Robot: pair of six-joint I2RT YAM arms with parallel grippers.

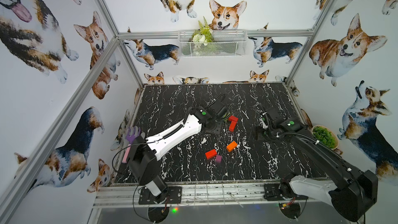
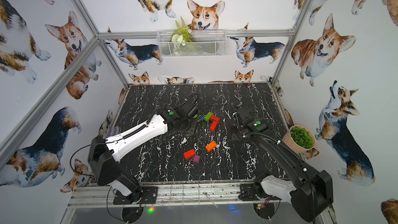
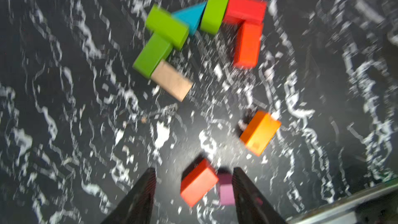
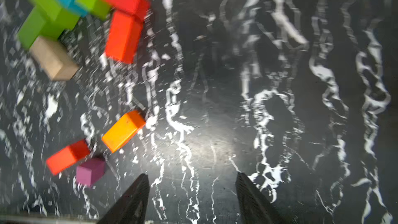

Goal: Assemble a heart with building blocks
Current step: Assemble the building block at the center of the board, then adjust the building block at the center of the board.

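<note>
Left pincer (image 3: 193, 169) and right pincer (image 4: 191, 173) agape, empty, over black marbled tabletop (image 1: 172, 95), corgi-papered walls (image 1: 150, 14).

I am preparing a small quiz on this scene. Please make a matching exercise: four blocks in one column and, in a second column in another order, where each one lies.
Blocks
1. teal triangle
2. beige brick
3. purple cube
4. orange brick

Places
A. alone, touching no other block
B. between two green bricks
C. at the end of a third green brick
D. close beside a lone red brick

Pairs: 1-B; 2-C; 3-D; 4-A
</note>
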